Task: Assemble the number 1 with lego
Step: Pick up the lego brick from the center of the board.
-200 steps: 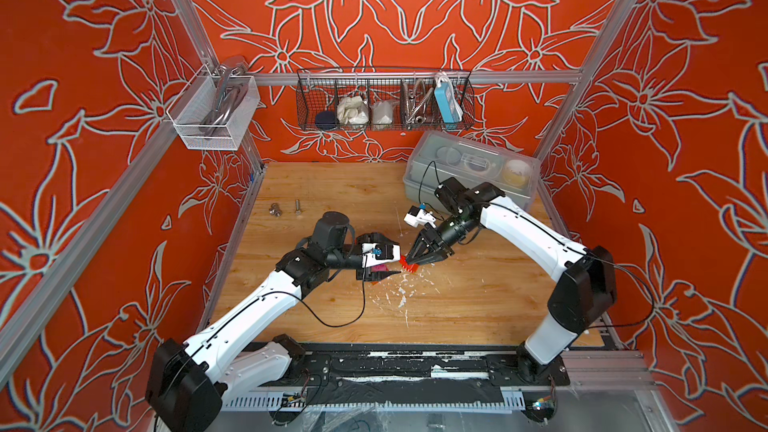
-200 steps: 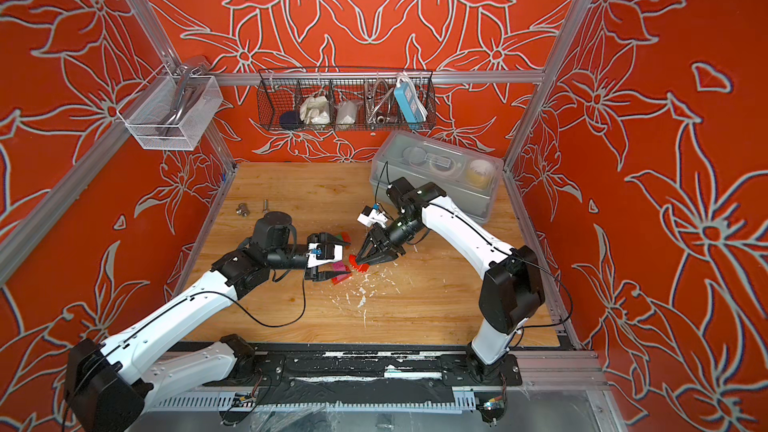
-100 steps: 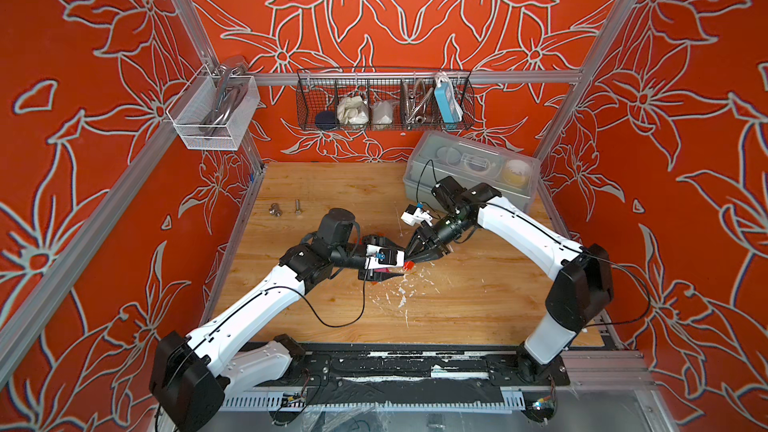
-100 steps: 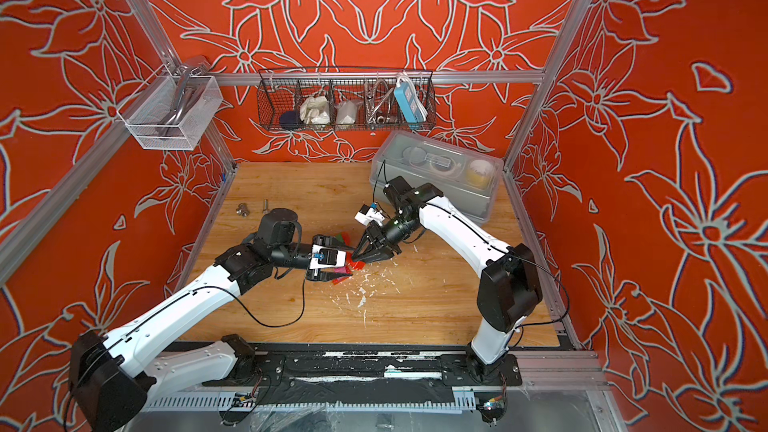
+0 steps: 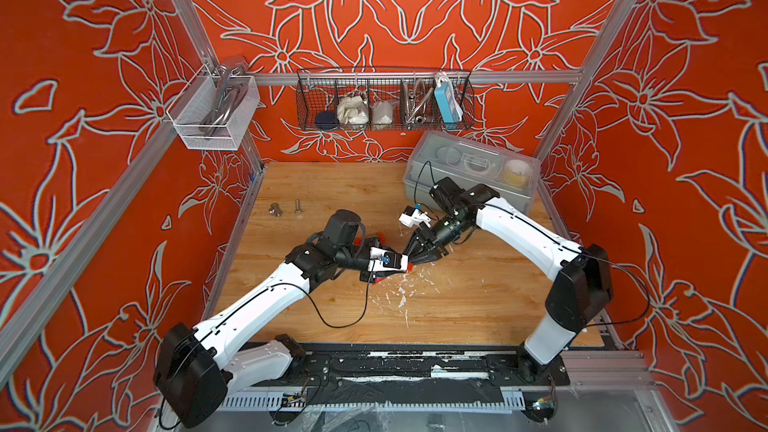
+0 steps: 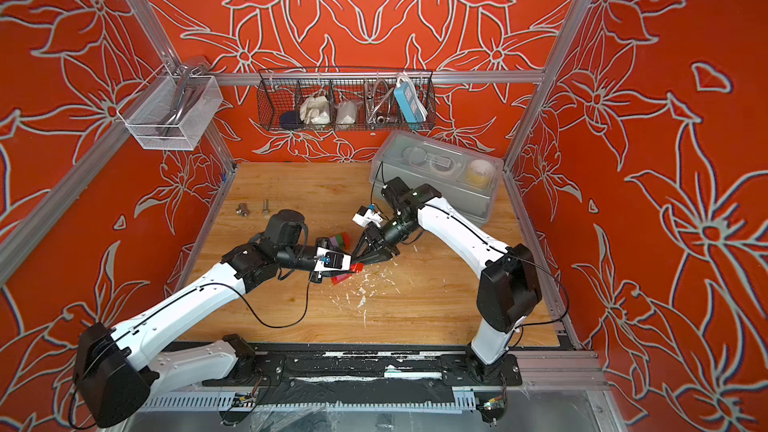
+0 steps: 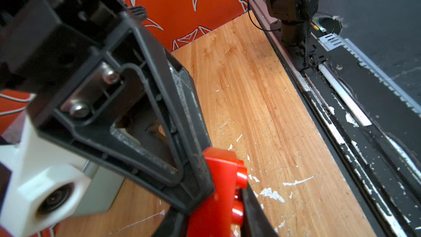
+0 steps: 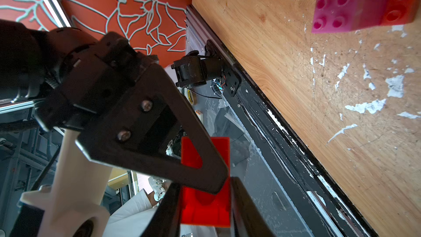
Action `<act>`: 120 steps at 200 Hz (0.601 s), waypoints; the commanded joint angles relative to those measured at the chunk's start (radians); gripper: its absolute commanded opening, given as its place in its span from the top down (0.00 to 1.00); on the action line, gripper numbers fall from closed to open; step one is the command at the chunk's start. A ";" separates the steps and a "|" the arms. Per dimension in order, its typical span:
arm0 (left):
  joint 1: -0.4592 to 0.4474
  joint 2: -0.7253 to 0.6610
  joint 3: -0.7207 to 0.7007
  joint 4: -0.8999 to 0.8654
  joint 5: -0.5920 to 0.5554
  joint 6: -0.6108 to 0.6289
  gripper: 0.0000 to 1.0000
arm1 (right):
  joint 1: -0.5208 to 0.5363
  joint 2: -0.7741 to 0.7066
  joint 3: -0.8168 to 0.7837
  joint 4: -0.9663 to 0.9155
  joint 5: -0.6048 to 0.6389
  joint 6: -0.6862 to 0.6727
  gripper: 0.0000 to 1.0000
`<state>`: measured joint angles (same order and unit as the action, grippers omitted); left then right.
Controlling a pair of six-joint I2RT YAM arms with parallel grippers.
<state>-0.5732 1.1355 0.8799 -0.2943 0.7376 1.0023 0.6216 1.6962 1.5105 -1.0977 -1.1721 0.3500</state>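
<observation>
Both grippers meet over the middle of the wooden table (image 5: 478, 305) on one red lego brick (image 5: 409, 268) (image 6: 356, 268). My right gripper (image 8: 205, 215) (image 5: 411, 261) is shut on it, and the brick (image 8: 205, 201) fills the gap between its fingers. My left gripper (image 7: 216, 220) (image 5: 404, 267) comes from the opposite side. Its jaws press the same brick (image 7: 218, 190), one on the studs. A joined pink and red lego block (image 8: 360, 7) (image 6: 338, 279) lies on the table below. Lilac and green bricks (image 6: 338, 239) sit behind the left wrist.
Two metal bolts (image 5: 276, 209) lie at the back left of the table. A grey lidded plastic box (image 5: 469, 168) stands at the back right. A black wire basket (image 5: 384, 101) and a white mesh basket (image 5: 212, 114) hang on the walls. White flecks (image 5: 401, 292) mark the wood.
My left gripper has shifted slightly beside the right gripper and closed its jaws on the red brick held there. The right gripper kept its grip and shifted slightly.
</observation>
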 commanded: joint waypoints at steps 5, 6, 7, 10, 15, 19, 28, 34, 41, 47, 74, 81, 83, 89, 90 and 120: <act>-0.005 -0.016 0.020 -0.016 -0.002 -0.039 0.80 | -0.002 0.016 0.020 0.028 -0.029 0.058 0.70; -0.005 -0.018 0.019 -0.017 -0.003 -0.039 0.81 | -0.002 0.017 0.021 0.043 -0.029 0.064 0.70; -0.005 -0.018 0.019 -0.019 -0.003 -0.039 0.81 | -0.003 0.017 0.023 0.053 -0.030 0.070 0.69; -0.005 -0.020 0.017 -0.022 -0.006 -0.040 0.81 | -0.004 0.021 0.031 0.068 -0.032 0.088 0.66; -0.005 -0.026 0.015 -0.026 -0.011 -0.042 0.82 | -0.009 0.024 0.047 0.085 -0.034 0.114 0.60; -0.005 -0.031 0.010 -0.026 -0.015 -0.046 0.83 | -0.012 0.026 0.064 0.096 -0.027 0.135 0.55; -0.005 -0.042 0.005 -0.023 -0.024 -0.069 0.85 | -0.023 0.029 0.102 0.116 0.004 0.183 0.46; -0.006 -0.049 0.003 -0.019 -0.029 -0.094 0.85 | -0.035 0.031 0.123 0.133 0.021 0.219 0.43; -0.005 -0.057 0.003 -0.014 -0.029 -0.135 0.86 | -0.053 0.030 0.144 0.158 0.039 0.259 0.40; -0.005 -0.062 0.003 -0.006 -0.027 -0.182 0.87 | -0.068 0.025 0.157 0.177 0.064 0.300 0.37; -0.011 -0.073 -0.017 0.120 -0.019 -0.546 0.89 | -0.166 -0.018 0.183 0.174 0.212 0.390 0.29; -0.019 -0.071 -0.026 0.170 -0.034 -0.660 0.90 | -0.188 -0.033 0.182 0.150 0.262 0.383 0.29; -0.022 -0.069 -0.029 0.183 -0.040 -0.684 0.90 | -0.193 -0.038 0.180 0.141 0.274 0.379 0.29; -0.037 -0.064 -0.035 0.216 -0.067 -0.784 0.90 | -0.205 -0.053 0.175 0.114 0.311 0.362 0.29; -0.039 -0.063 -0.035 0.221 -0.072 -0.800 0.90 | -0.207 -0.056 0.175 0.109 0.317 0.360 0.29; -0.109 0.026 0.016 0.221 -0.263 -1.195 0.91 | -0.227 -0.132 0.092 0.041 0.469 0.261 0.31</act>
<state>-0.6437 1.0969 0.8589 -0.1211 0.6170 0.2413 0.3882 1.6413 1.6543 -0.9726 -0.8726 0.6624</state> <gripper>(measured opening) 0.239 0.698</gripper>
